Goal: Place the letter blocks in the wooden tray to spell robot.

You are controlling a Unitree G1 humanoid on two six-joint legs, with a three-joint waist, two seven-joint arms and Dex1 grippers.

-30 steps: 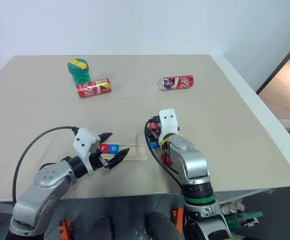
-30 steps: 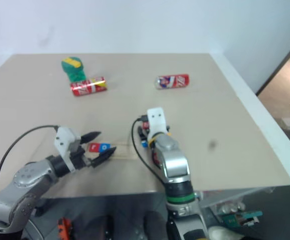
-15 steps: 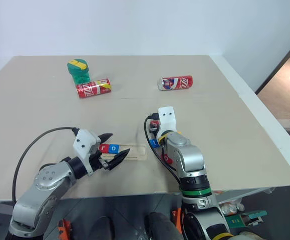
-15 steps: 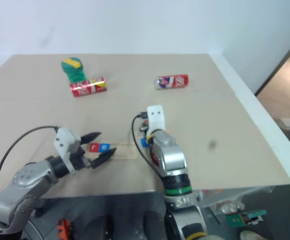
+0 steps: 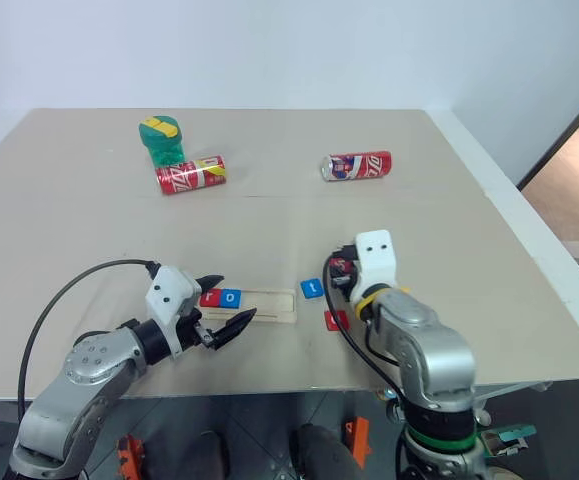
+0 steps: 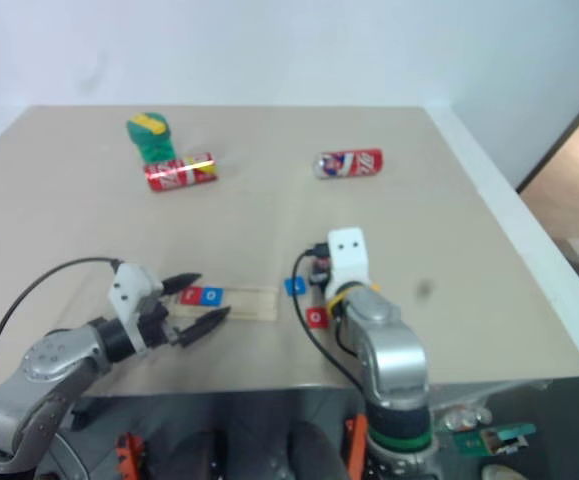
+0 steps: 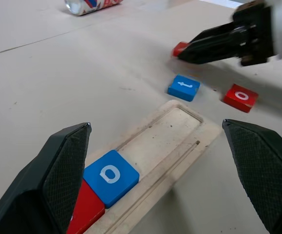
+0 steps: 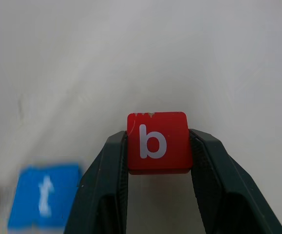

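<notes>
- While your right gripper (image 8: 158,165) is pinching the red b block (image 8: 157,141) between its fingertips, you are holding the next letter due.
- You are aiming for the wooden tray (image 5: 269,303), just beside the blue o block (image 5: 230,297), where the groove is lying bare.
- You are keeping the left gripper (image 5: 221,308) spread wide and empty at the tray's r block (image 5: 209,297) end.

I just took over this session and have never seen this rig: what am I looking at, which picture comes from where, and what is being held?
You see a two-armed humanoid robot at a beige table. Two pictures come from its head, one from each wrist. The right gripper is shut on the red square tile lettered b. The left gripper hangs open around the near end of the pale wooden tray, which already holds the red r tile and blue o tile. The blue t tile and red o tile lie loose. Farther off: two red soda cans and a green container.
</notes>
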